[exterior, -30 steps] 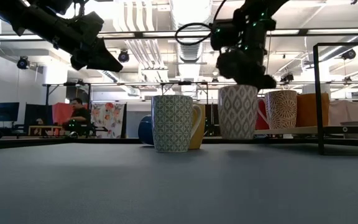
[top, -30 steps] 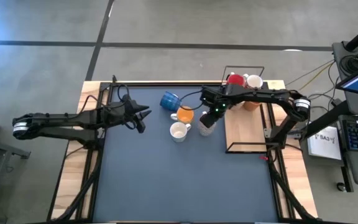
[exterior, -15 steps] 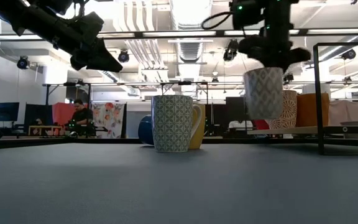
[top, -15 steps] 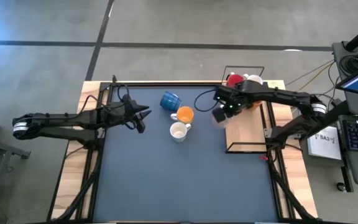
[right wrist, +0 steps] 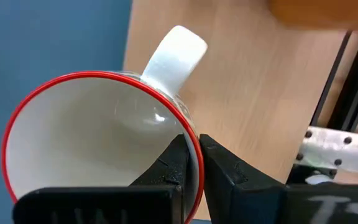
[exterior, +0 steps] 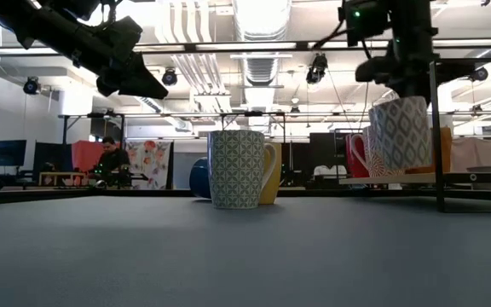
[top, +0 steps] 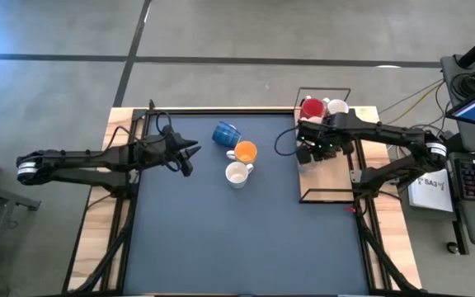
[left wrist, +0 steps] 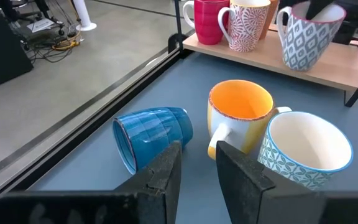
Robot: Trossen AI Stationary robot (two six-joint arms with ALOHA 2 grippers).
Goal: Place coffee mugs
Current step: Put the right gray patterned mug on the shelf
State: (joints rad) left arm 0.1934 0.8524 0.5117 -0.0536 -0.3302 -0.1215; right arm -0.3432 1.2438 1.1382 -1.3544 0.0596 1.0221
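Mug with the red rim (right wrist: 101, 140) and diamond pattern is pinched at its rim by your right tool (top: 316, 148), one finger inside the cup and one outside, and hangs clear above the wooden shelf (top: 328, 175) at the table's (top: 221, 239) right edge; the low view shows its base off the board. Near it on the shelf stand a red mug (left wrist: 207, 22), a red-patterned white mug (left wrist: 248, 26) and an orange mug (exterior: 429, 149). On the table's dark mat, a blue mug (top: 225, 133) lies on its side, with an orange-lined mug (top: 243, 152) and a teal-patterned white mug (top: 237, 174) upright beside it. Your left tool (top: 186, 155) waits above the mat, left of these, fingers slightly parted and empty.
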